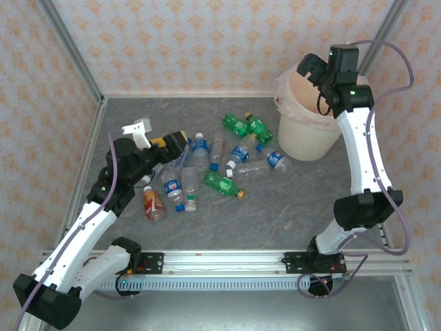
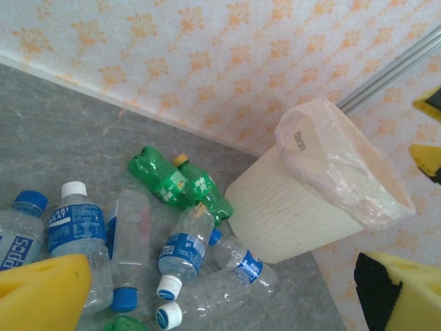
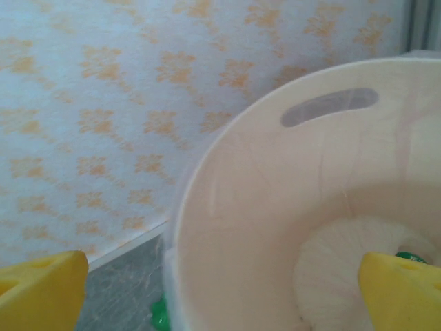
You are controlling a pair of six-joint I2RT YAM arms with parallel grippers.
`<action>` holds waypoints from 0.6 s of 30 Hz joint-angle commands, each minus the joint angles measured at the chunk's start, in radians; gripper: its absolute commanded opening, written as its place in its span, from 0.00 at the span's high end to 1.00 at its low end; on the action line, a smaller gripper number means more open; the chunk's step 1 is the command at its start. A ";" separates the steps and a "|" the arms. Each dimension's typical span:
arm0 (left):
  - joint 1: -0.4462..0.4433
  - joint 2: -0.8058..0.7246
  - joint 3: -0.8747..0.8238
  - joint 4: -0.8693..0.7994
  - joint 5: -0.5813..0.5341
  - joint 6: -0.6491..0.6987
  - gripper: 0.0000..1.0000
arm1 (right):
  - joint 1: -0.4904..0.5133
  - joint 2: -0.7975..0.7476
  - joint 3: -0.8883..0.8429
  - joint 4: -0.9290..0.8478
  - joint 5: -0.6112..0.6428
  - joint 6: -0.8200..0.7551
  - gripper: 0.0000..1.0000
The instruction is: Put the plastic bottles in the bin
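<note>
Your right gripper hangs spread wide above the bin; your left gripper hangs spread at the left edge of the plastic bottles.

The bin stands at the far right of the table, and the bottles lie scattered mid-table to its left. In the right wrist view the yellow pads are cut off at the bottom corners, with the bin's inside between them. A sliver of green on the bin's floor is mostly hidden behind one pad, so you cannot tell what it is. In the left wrist view the pads are also cropped, as are several bottles at the bottom edge.
</note>
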 commanded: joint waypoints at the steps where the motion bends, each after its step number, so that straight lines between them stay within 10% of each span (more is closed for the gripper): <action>1: -0.009 0.006 0.044 -0.015 -0.005 0.006 0.01 | 0.072 -0.049 -0.017 -0.042 0.029 -0.056 0.00; 18: -0.010 -0.057 0.057 -0.153 -0.103 0.039 0.01 | 0.556 0.009 -0.141 -0.099 0.234 -0.211 0.00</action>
